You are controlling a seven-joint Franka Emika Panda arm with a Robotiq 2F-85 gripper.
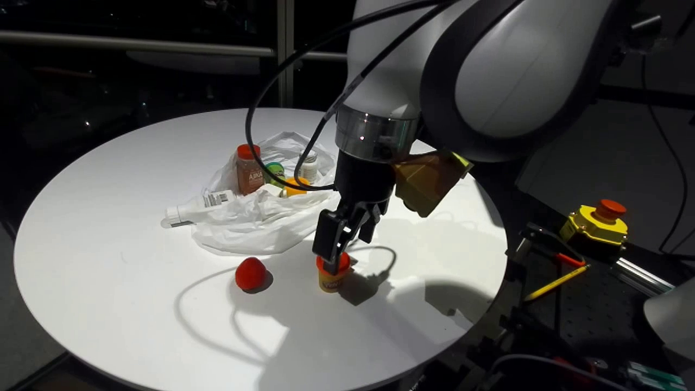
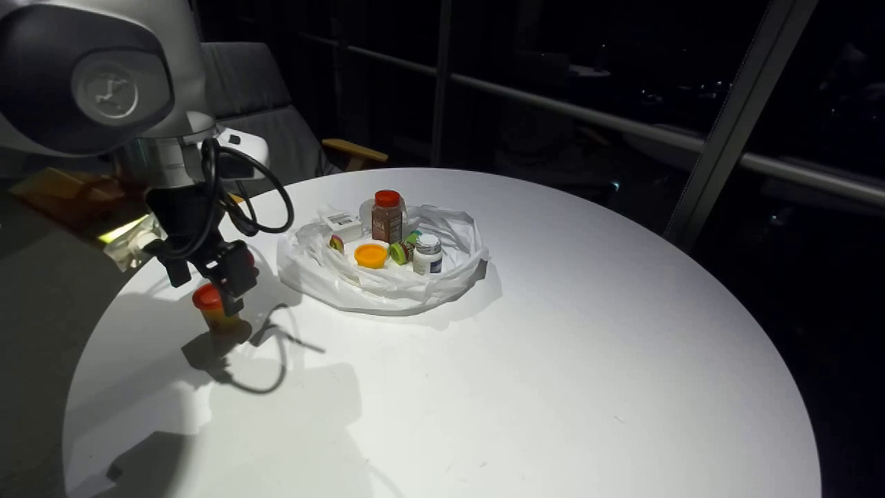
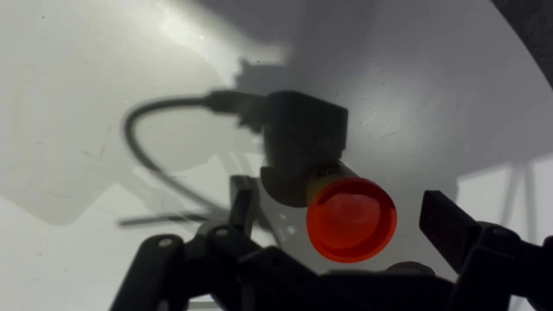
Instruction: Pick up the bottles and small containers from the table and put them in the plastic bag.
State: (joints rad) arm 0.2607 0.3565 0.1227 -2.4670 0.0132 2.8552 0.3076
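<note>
A small yellow pot with a red lid point(image 3: 352, 220) stands upright on the white table point(image 1: 108, 228). My gripper point(image 3: 337, 203) is open above it; in the wrist view the lid sits between the fingers with a gap on either side. The plastic bag point(image 2: 332, 294) lies spread and wrinkled. In it are a brown bottle with red cap point(image 2: 387, 220), a white bottle point(image 2: 428, 256), a green-lidded pot point(image 2: 401, 252) and an orange-lidded pot point(image 2: 371, 256). A white bottle on its side point(image 1: 187, 210) pokes out past the bag's edge in an exterior view.
A red, strawberry-like object point(image 1: 251, 274) rests on the table near the pot, mostly hidden behind the gripper in an exterior view. Black cables point(image 1: 255, 108) loop out from the arm. A yellow box with a red button point(image 1: 597, 225) stands beyond the table's edge.
</note>
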